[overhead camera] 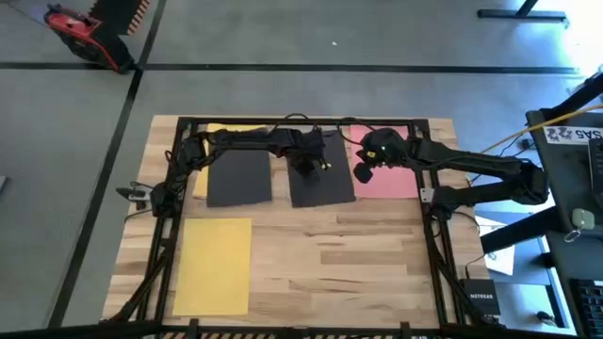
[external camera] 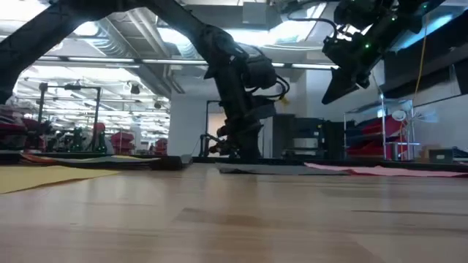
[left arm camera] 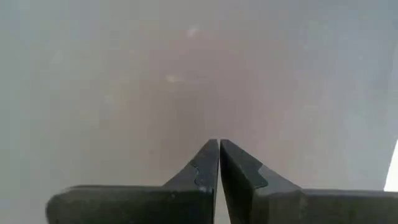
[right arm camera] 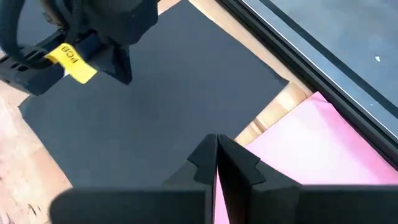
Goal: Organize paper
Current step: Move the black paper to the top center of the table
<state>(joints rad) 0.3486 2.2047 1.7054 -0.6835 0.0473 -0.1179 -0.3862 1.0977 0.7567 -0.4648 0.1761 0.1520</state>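
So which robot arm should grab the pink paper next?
Probably the right. The right gripper hovers shut at the pink paper's edge, raised above the table. The left gripper is shut, down on the middle black sheet.

- Left arm: reaches from the left side of the frame along the far edge toward centre; wrist bent down, left gripper (overhead camera: 307,168) pointing at the surface, low against it in the low view (external camera: 235,150).
- Left fingers (left arm camera: 205,167): tips pressed together, only a hairline gap between them.
- Right arm: comes in from the right side, elbow out to the right, forearm angled toward the far centre.
- Right gripper (overhead camera: 364,173): raised well above the surface (external camera: 338,89), tilted downward.
- Right fingers (right arm camera: 239,163): closed tip to tip, nothing between them.
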